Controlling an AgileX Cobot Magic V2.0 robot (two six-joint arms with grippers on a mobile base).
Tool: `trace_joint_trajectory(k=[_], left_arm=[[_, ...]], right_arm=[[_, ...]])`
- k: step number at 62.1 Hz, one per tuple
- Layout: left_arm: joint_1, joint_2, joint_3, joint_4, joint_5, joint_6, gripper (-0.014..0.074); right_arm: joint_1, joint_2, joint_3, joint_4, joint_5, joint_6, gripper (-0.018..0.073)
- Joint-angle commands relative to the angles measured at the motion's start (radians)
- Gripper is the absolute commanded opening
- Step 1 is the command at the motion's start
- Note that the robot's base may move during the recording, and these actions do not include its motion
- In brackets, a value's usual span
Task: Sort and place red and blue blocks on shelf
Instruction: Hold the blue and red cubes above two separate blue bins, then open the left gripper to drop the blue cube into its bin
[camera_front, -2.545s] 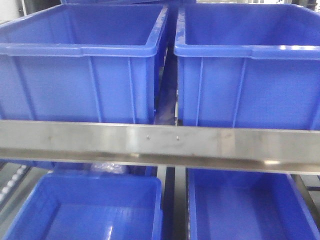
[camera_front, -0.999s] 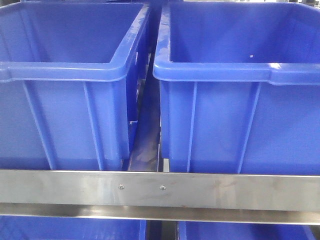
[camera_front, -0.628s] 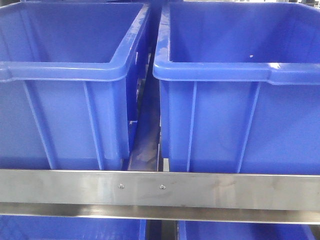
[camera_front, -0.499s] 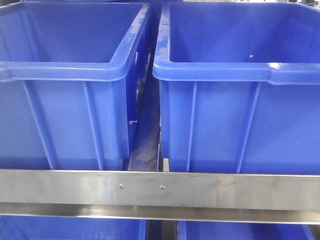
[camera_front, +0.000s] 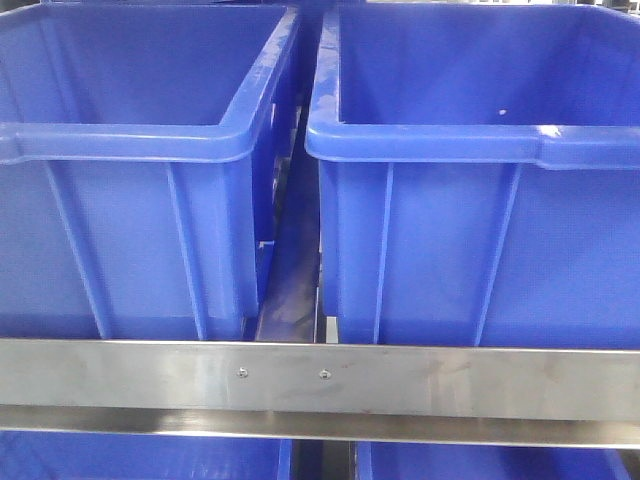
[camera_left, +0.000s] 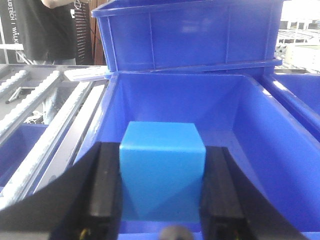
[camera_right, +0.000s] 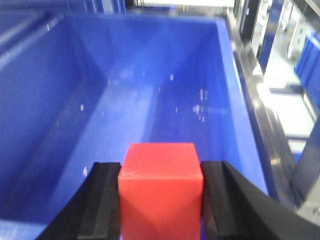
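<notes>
A: On the shelf's upper tier, left side first: the left-hand large blue plastic bin (camera_front: 140, 150) sits behind the brushed-steel front rail (camera_front: 320, 380) of the stainless-steel shelf. What does the left wrist view give?

B: The left gripper (camera_left: 160, 192) has its black pads clamped on the light-blue matte cube (camera_left: 162, 170), one pad against each side face. The cube hangs over the open bin interior, top face level. Judgement: it is held above the bin mouth so it can fall inside rather than onto the rim.

A: Centre?

B: A narrow gap with a shelf track separates the two bins; two small screws (camera_front: 282, 374) fix the rail just below it. No arm shows in the front view.

A: Right side?

B: The right-hand large blue plastic bin (camera_front: 480, 140) stands just beside the first. The right gripper (camera_right: 161, 192) is closed around the bright red matte cube (camera_right: 160, 185), also over a bin floor. One colour per bin, apparently.

A: Status?

B: Neither cube released yet. Next step, I judge, is opening each claw.
</notes>
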Motion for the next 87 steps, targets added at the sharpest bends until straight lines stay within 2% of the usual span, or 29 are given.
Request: trace_joint_trajectory(k=[1,15,27,36,40,45,51,55,62,80,87], left_arm=[[-0.005,0.049,-0.040,-0.013,-0.093,-0.011,0.0125],[-0.094,0.297,-0.168,-0.007,-0.096,-0.010,0.0125],[-0.204,0.562,-0.282,0.047,-0.226,-0.008,0.0125],[-0.228,0.716,-0.337,0.108,-0.280,-0.008,0.0143],[-0.228,0.762,-0.352,0.104,-0.270,-0.010,0.0217],[-0.228,0.800,-0.363,0.075,-0.276,-0.010,0.0428],[-0.226,0.833,-0.374,0.073,-0.276,-0.010,0.0643],[-0.226,0.850,-0.379,0.073,-0.274,-0.010,0.0715],[-0.226,0.873,-0.379,0.073,-0.272,-0.010,0.0687],[-0.226,0.878,-0.379,0.073,-0.277,-0.010,0.0682],[-0.224,0.868,-0.379,0.073,-0.277,-0.010,0.0653]], right_arm=[[0.025,0.003,-0.046,-0.017,-0.078,-0.007,0.0052],[0.114,0.085,-0.097,-0.148,-0.142,-0.014,0.0052],[0.117,0.241,-0.101,-0.149,-0.384,-0.014,0.0052],[0.117,0.362,-0.101,-0.115,-0.545,-0.013,0.0066],[0.117,0.405,-0.101,-0.061,-0.564,-0.012,0.0115],[0.116,0.451,-0.101,-0.012,-0.587,-0.012,0.0211],[0.114,0.496,-0.101,0.013,-0.663,-0.013,0.0370],[0.114,0.528,-0.103,0.013,-0.707,-0.013,0.0464],[0.114,0.569,-0.103,0.013,-0.720,-0.013,0.0533],[0.114,0.580,-0.103,0.013,-0.745,-0.013,0.0526],[0.114,0.570,-0.103,0.013,-0.744,-0.013,0.0464]])
